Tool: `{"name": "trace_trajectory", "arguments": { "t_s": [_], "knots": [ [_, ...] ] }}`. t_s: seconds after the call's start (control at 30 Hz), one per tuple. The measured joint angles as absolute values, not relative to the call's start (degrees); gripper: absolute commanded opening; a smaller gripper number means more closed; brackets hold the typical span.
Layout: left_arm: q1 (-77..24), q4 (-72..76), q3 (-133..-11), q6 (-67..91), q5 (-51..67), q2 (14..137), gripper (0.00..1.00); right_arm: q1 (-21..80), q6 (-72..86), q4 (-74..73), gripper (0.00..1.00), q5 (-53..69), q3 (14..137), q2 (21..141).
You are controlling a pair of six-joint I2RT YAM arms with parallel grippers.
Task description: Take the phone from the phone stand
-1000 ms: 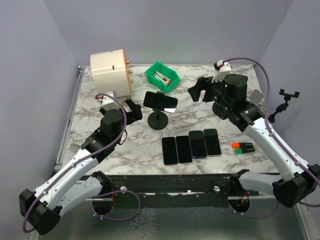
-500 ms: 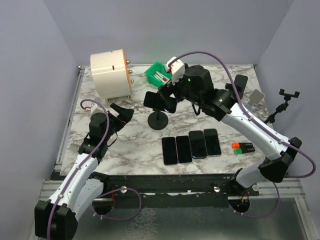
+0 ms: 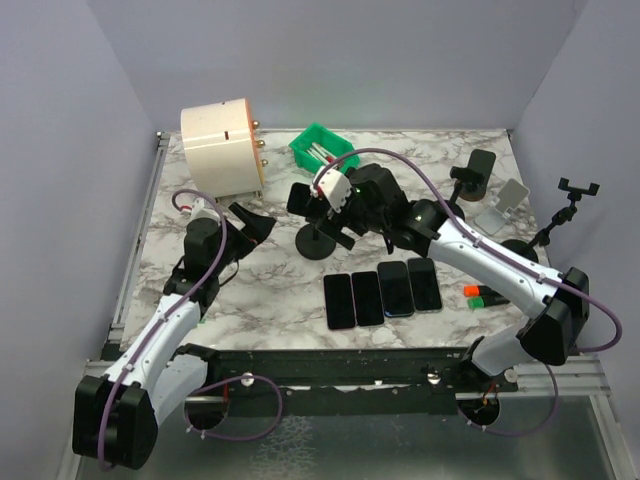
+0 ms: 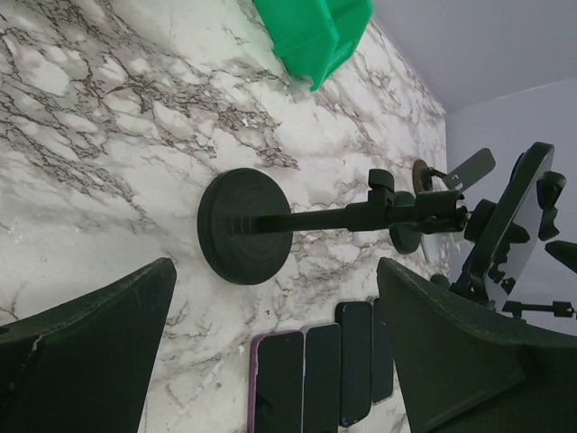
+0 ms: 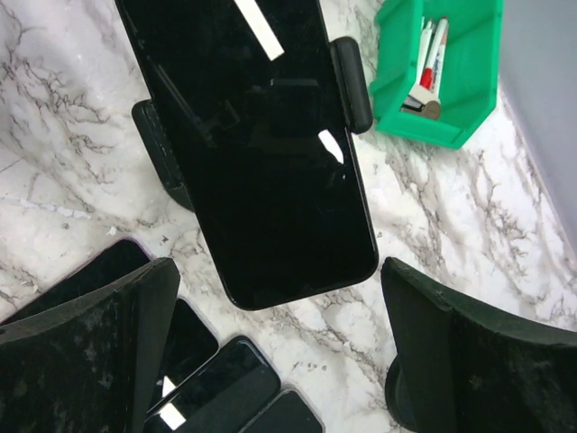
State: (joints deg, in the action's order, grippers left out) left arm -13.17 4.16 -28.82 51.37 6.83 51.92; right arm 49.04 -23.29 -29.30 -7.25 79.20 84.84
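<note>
Two claws spread wide, neither pinching anything. Phone (image 5: pixel 248 153) clamped in phone stand (image 3: pixel 318 240), mid-table (image 3: pixel 270 290), screen facing right gripper (image 5: pixel 279 269). Right gripper nearer by far: phone dead ahead, lower end framed between its fingers, no contact visible. Phone's long axis runs up-and-down in right wrist view, slightly tilted, so your fingers straddle short axis, below clamp pads (image 5: pixel 352 81). Left gripper (image 4: pixel 275 266) faces stand base (image 4: pixel 243 225) side-on, near but apart. Judgement: advance right, close across width; left free to brace base
</note>
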Motion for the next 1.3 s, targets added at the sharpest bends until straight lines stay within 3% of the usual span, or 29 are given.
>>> {"name": "trace_trajectory", "arguments": {
  "t_s": [0.5, 1.13, 1.3],
  "knots": [
    [-13.1, 10.4, -29.6, 52.1, 11.7, 60.0, 0.85, 49.0, -28.0, -24.5, 0.96, -8.3, 79.9, 88.8],
    [-13.1, 19.7, -30.3, 56.5, 15.6, 54.0, 0.88, 49.1, -23.2, -18.1, 0.57, -9.9, 77.0, 89.6],
    [-13.1, 22.1, -30.2, 56.9, 16.1, 53.8, 0.87, 49.2, -19.8, -12.6, 0.54, -11.8, 73.2, 89.4]
  ]
}}
